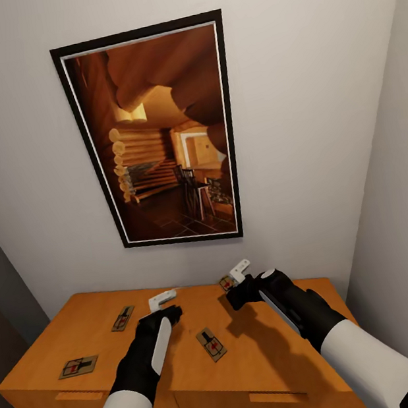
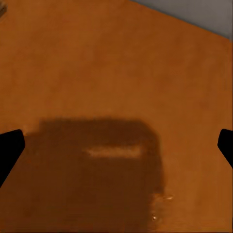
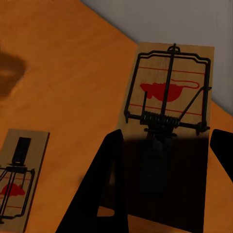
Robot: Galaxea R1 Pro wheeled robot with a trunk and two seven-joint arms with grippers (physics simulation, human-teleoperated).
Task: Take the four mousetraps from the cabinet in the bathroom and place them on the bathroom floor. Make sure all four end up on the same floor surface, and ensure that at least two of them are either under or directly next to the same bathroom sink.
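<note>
Right claw (image 3: 165, 160): fingers straddling the far mousetrap (image 3: 167, 102), grip unconfirmed; should close squarely across the board. Left claw (image 2: 116, 145): wide open, empty, over the cabinet (image 1: 271, 359).

Even, soft light; dark gripper shadows on the cabinet (image 1: 271, 359) top's middle; wrist views slightly blurred, no glare.

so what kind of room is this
Probably a corner of a home, though nothing here marks it as a bathroom: a honey-orange wooden cabinet against plain pale walls, a framed log-cabin picture above it, and mousetraps on its top.
</note>
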